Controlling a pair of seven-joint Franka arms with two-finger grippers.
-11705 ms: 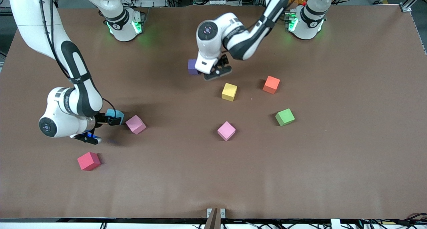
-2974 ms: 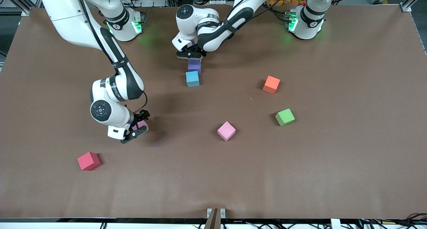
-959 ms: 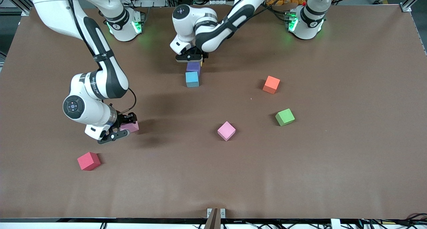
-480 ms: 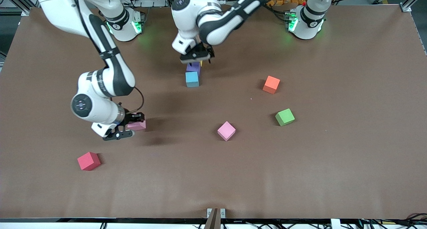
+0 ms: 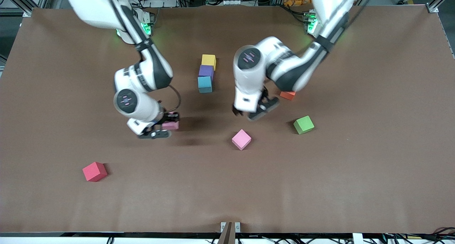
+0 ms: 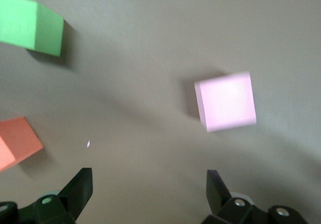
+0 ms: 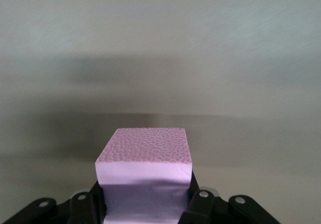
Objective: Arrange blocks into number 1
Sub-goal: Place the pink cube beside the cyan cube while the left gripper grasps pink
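Three blocks lie touching in a line: yellow (image 5: pixel 208 61), purple (image 5: pixel 206 71), then light blue (image 5: pixel 204 84) nearest the front camera. My right gripper (image 5: pixel 164 127) is shut on a pink block (image 5: pixel 171 125) (image 7: pixel 145 156), well above the bare table. The pads clamp two sides of the block in the right wrist view. A second pink block (image 5: pixel 241 139) (image 6: pixel 226 101) lies loose on the table. My left gripper (image 5: pixel 256 111) (image 6: pixel 148 190) hangs open and empty over the table beside that block, its fingers (image 6: pixel 80 188) wide apart.
An orange cube (image 5: pixel 287 94) (image 6: pixel 17 142) is partly hidden under the left arm. A green cube (image 5: pixel 303 125) (image 6: pixel 30 27) sits toward the left arm's end. A red cube (image 5: pixel 94 171) lies near the front, toward the right arm's end.
My left gripper left the line of blocks, uncovering the yellow one, and swung over toward the loose pink block. My right gripper carried its pink block toward the table's middle.
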